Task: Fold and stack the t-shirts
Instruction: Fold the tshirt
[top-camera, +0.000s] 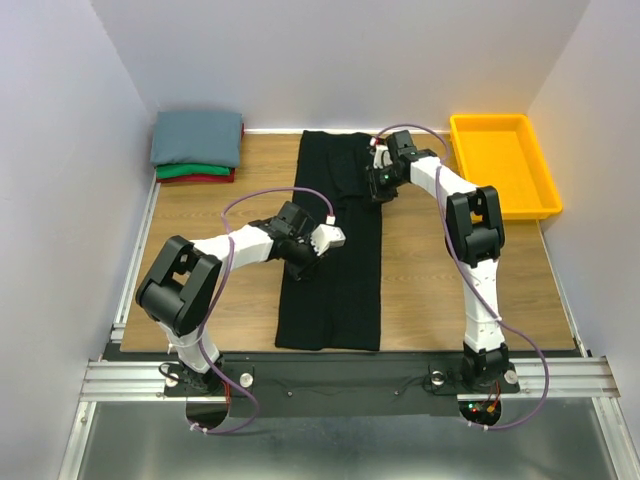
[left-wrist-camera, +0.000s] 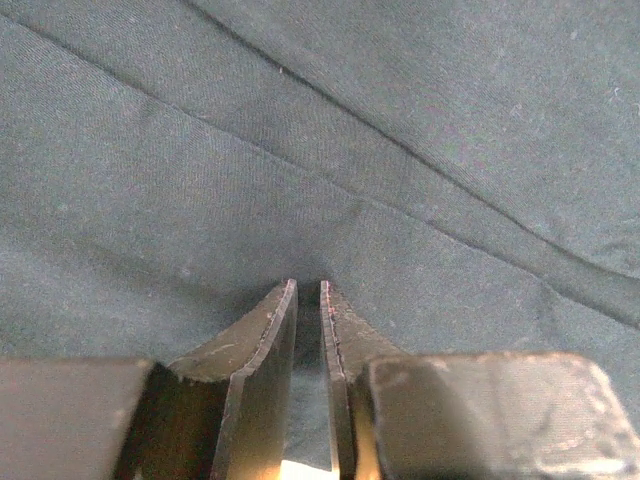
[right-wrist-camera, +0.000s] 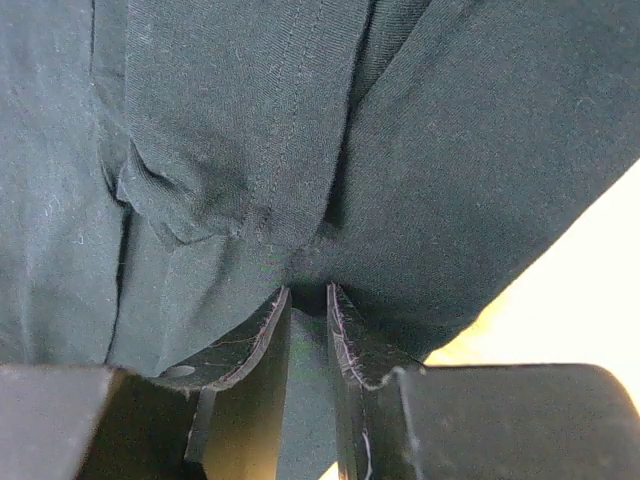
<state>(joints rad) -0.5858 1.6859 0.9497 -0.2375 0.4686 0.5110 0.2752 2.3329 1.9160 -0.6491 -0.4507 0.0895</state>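
A black t-shirt (top-camera: 335, 270) lies folded into a long narrow strip down the middle of the table (top-camera: 430, 290), running from the upper centre of the overhead view to the lower centre.

The left fingers (top-camera: 303, 265) sit at the strip's left edge, about halfway down its length. In the left wrist view the left fingers (left-wrist-camera: 288, 305) stand almost together at the bottom centre. Only a thin slot shows between them, and the black cloth (left-wrist-camera: 320, 150) is drawn to a pucker right at their tips, so they are pinching a fold of it. Long creases cross the cloth diagonally above them.

The right fingers (top-camera: 380, 188) are at the strip's right edge, near its upper end. In the right wrist view the right fingers (right-wrist-camera: 278, 310) are likewise nearly together, with black cloth (right-wrist-camera: 250, 150) caught in the slot. Bunched, hemmed layers spread out above the tips and fill most of the frame.

In the upper left corner of the table is a folded stack with a grey-blue t-shirt (top-camera: 198, 137) on top, a green t-shirt (top-camera: 190, 170) under it and a red t-shirt (top-camera: 210, 179) at the bottom. A yellow bin (top-camera: 535, 165) stands at the upper right.
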